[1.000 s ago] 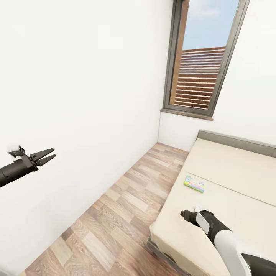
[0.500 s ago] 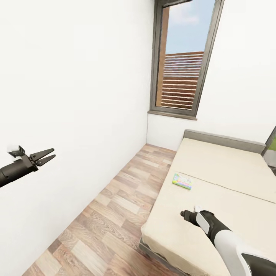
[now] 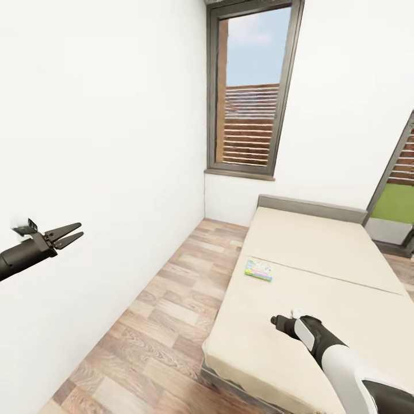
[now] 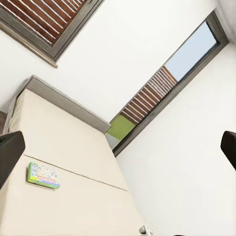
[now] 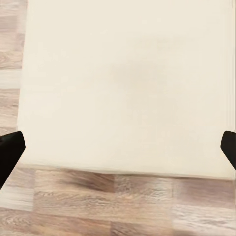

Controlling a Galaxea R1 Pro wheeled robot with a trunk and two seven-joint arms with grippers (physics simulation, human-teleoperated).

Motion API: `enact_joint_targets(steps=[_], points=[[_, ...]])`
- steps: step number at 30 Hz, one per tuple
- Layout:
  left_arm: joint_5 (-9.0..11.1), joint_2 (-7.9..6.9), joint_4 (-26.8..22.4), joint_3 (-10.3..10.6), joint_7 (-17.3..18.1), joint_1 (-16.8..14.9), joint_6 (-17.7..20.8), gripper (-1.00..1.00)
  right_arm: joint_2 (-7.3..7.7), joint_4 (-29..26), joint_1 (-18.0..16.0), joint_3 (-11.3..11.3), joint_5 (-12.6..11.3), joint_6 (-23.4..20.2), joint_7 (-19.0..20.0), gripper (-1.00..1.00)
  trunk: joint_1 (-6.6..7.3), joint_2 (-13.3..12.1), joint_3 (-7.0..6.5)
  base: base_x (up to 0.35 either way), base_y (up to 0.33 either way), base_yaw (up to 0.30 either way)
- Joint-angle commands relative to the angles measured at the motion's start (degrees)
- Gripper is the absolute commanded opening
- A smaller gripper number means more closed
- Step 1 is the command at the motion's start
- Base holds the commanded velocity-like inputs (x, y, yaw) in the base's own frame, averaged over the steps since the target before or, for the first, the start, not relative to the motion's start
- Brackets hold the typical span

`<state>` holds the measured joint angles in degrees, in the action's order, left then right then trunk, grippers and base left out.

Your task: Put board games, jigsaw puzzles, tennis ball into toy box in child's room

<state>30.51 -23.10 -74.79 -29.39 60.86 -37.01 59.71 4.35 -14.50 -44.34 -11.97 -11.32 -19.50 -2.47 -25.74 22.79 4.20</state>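
Head view: one board game [image 3: 259, 269] is seen lying flat on the bed [image 3: 322, 287], near the bed's left long edge and just short of the seam that crosses the mattress. Long axis is judged to run roughly across the bed, slightly skewed from the seam; printed face up. A second game is not made out on the bed here. The left gripper [image 3: 68, 234] is held out toward the white wall [image 3: 115, 144], well apart from the bed, fingers slightly parted and nothing between them. This reads as a carry pose for travel, not a reach. The right gripper [image 3: 278, 322] is held low over the foot end of the bed; its finger spacing cannot be told from this angle.

Left wrist view: the same board game [image 4: 43, 176] is picked up on the mattress near its edge, with the headboard [image 4: 69, 101] beyond. The dark fingertips [image 4: 10, 150] sit at opposite frame edges, so the jaws are judged apart and empty.

Right wrist view: the bed's foot edge [image 5: 123, 169] and the wood floor [image 5: 118, 206] are looked down on. One fingertip [image 5: 10, 150] sits at each side, jaws wide, nothing held. The game is well ahead of this arm, so a further approach is judged necessary.
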Motion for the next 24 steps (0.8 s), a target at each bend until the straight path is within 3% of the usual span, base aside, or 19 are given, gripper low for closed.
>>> enact_joint_targets(steps=[1, 24], points=[[-0.1, -0.01, 0.0, 0.0, 0.2, -0.1, 0.2, 1.0, 0.0, -0.1, 0.0, 0.1, -0.6, -0.3, -0.3, 1.0, -0.04, 0.1, 0.06, 0.0, 0.004, -0.222], [-0.1, -0.01, 0.0, 0.0, 0.2, 0.0, 0.2, 1.0, 0.47, -0.1, 0.0, -0.1, -0.7, -0.3, -0.3, 1.0, -0.04, 0.1, 0.09, 0.0, 0.0, -0.258]])
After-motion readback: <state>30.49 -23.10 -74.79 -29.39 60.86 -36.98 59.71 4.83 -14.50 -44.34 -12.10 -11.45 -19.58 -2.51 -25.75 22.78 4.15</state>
